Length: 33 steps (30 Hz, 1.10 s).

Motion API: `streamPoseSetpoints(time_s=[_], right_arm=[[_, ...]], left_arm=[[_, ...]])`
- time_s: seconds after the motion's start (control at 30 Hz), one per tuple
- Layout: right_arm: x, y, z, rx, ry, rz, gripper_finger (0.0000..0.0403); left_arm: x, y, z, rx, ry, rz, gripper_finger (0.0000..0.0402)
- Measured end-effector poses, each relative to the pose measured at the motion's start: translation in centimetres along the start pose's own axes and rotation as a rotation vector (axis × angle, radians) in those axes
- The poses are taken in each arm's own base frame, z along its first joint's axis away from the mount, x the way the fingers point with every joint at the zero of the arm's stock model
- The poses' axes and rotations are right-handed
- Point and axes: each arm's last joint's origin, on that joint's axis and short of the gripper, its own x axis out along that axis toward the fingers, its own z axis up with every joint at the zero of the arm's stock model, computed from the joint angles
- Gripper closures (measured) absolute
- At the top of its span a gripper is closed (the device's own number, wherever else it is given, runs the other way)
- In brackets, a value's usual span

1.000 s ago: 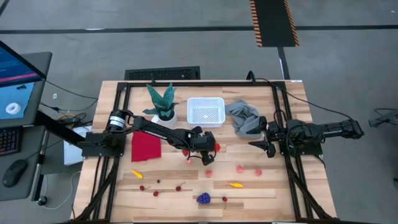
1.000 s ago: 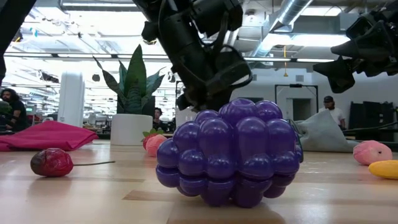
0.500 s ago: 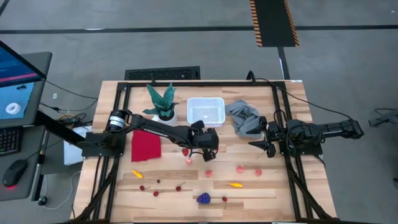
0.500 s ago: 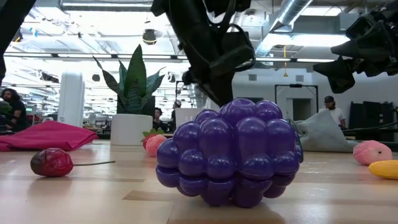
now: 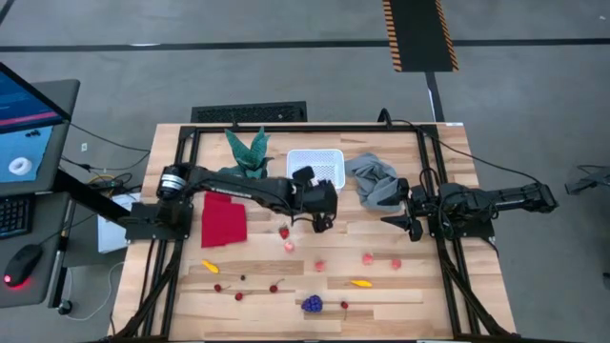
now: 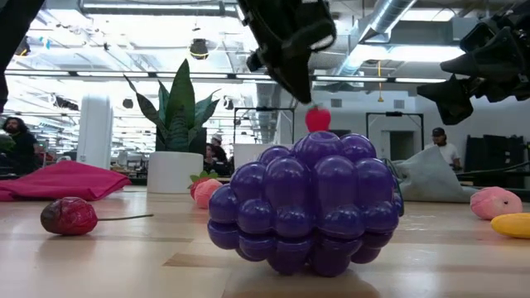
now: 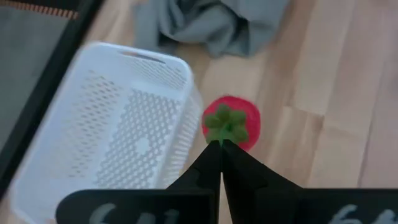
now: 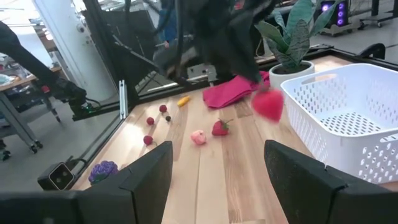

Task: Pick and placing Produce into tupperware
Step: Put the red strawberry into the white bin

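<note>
**Strawberry pinched by its leafy top beside the bin**

From above, the left gripper [image 5: 325, 221] covers its load; only the wrist and low views reveal the red strawberry [image 7: 231, 122]. It hangs clear of the table, green cap toward the fingertips [image 7: 214, 163], body pointing away, just beside the white tupperware [image 7: 118, 118] near the grey cloth [image 7: 211, 22]. The fingers are closed tight on the cap. The right gripper [image 5: 400, 215] waits at the table's right side, fingers spread wide.
</note>
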Motion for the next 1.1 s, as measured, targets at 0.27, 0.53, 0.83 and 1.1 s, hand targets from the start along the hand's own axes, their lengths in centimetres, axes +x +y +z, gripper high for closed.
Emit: streamPoseSetpoints(time_s=[0.27, 0.53, 0.83, 1.1], right_arm=[[0.0, 0.0, 0.0, 0.0, 0.0, 0.0, 0.0127], [0.0, 0.0, 0.0, 0.001, 0.0, 0.0, 0.0127], [0.0, 0.0, 0.0, 0.0, 0.0, 0.0, 0.0127], [0.0, 0.0, 0.0, 0.0, 0.0, 0.0, 0.0127]], left_arm=[[-3.4, 3.5, 1.5, -0.05, -0.077, 0.006, 0.0401], [-2.2, 7.8, 1.6, -0.093, 0.011, -0.057, 0.0401], [-0.6, 12.2, 1.7, -0.133, 0.047, -0.122, 0.0401], [1.5, 14.9, 1.4, -0.193, 0.079, -0.126, 0.0401]])
